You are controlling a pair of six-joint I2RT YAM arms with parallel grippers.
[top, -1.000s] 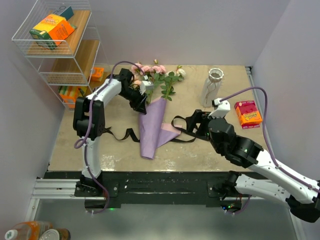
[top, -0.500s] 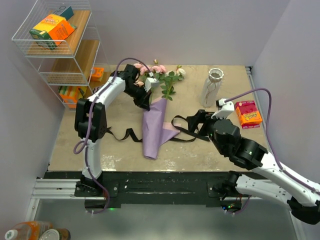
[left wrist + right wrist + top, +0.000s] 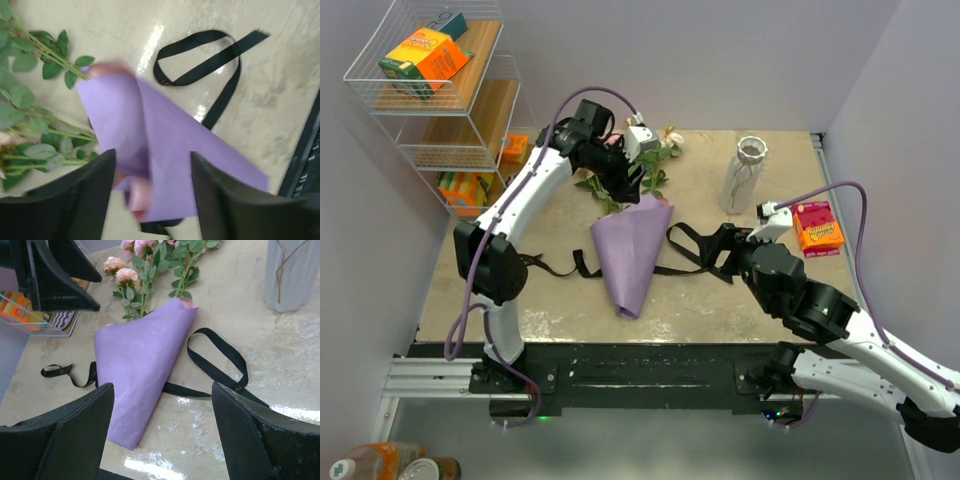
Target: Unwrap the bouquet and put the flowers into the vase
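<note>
The bouquet is undone: the lilac paper cone (image 3: 632, 250) lies flat mid-table, its wide mouth toward the flowers (image 3: 655, 160), pink and cream roses on leafy stems lying at the back. Their stems (image 3: 45, 125) reach the cone's mouth (image 3: 175, 307). The black ribbon (image 3: 695, 245) trails loose on both sides of the paper. My left gripper (image 3: 623, 185) hovers over the cone's mouth (image 3: 115, 100), open (image 3: 152, 160), gripping nothing. My right gripper (image 3: 720, 250) hangs open (image 3: 162, 390) high over the ribbon (image 3: 220, 360), beside the cone (image 3: 140, 370). The pale vase (image 3: 745, 175) stands upright at back right.
A red-orange box (image 3: 817, 227) lies right of the vase near the table's right edge. A white wire rack (image 3: 430, 90) with boxes stands at the back left corner, with small orange packs at its foot (image 3: 515, 148). Walls close in on the back and both sides.
My left gripper rose and moved right over the cone's mouth, shutting and then opening. The paper cone shifted and spread wider. My right gripper stayed in place.
</note>
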